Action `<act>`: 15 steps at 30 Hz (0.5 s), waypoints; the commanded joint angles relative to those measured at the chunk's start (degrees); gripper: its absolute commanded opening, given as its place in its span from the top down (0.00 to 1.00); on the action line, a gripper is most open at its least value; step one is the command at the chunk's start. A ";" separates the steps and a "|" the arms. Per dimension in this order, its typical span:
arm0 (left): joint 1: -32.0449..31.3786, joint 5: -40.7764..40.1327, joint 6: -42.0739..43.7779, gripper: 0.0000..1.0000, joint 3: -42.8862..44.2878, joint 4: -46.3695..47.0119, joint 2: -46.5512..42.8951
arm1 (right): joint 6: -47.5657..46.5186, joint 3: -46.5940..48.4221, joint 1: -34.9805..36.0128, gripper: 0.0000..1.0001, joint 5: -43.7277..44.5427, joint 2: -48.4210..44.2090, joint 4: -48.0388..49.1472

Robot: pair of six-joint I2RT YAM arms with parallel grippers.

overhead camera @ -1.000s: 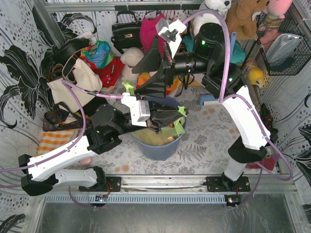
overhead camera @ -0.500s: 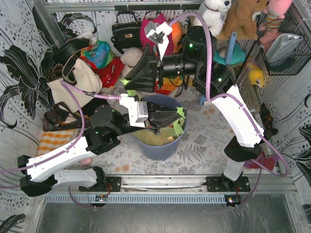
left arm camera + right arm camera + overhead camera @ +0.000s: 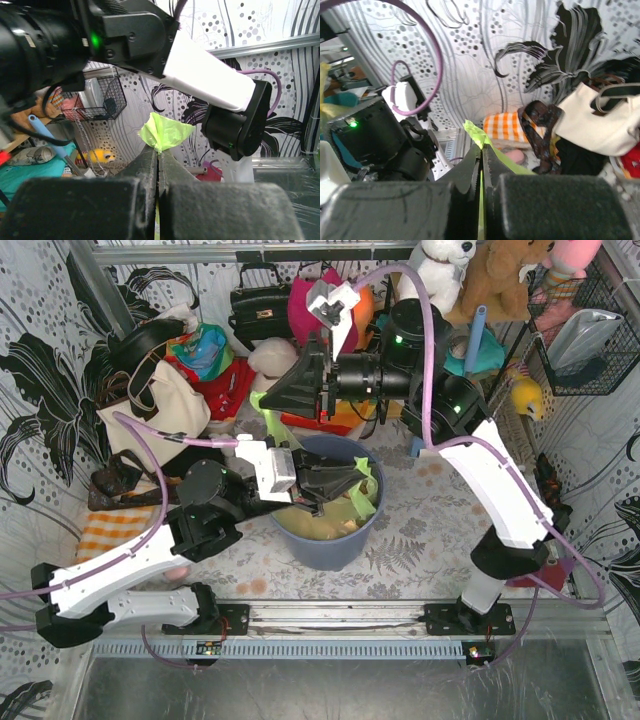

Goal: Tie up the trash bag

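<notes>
The trash bag [image 3: 305, 525] sits in the bin [image 3: 335, 552] on the table [image 3: 420, 530]. It looks like thin, floppy, slippery film, so rim corners are probably the spot. The left tool [image 3: 157, 150] and right tool [image 3: 481, 150] are each pinched tight on a green flap.

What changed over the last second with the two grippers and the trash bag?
The right gripper shifted slightly left and closed from wide open onto a raised strip of the trash bag. The left gripper stayed shut on another corner of the bag over the bin, barely shifting. The bin did not move.
</notes>
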 commanded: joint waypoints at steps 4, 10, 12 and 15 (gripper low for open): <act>0.24 -6.15 2.40 1.00 -2.14 3.14 -5.58 | 2.82 -13.16 0.25 1.00 15.85 -12.38 5.24; 0.24 -9.32 3.65 1.00 -3.95 3.52 -9.77 | 5.49 -23.59 0.25 1.00 25.40 -18.65 6.50; 0.24 -10.22 3.79 1.00 -4.39 3.88 -10.50 | 6.19 -26.24 0.25 1.00 27.11 -20.09 6.58; 0.24 -11.19 4.09 1.00 -4.89 4.13 -11.21 | 7.53 -30.33 0.25 1.00 27.74 -22.70 7.06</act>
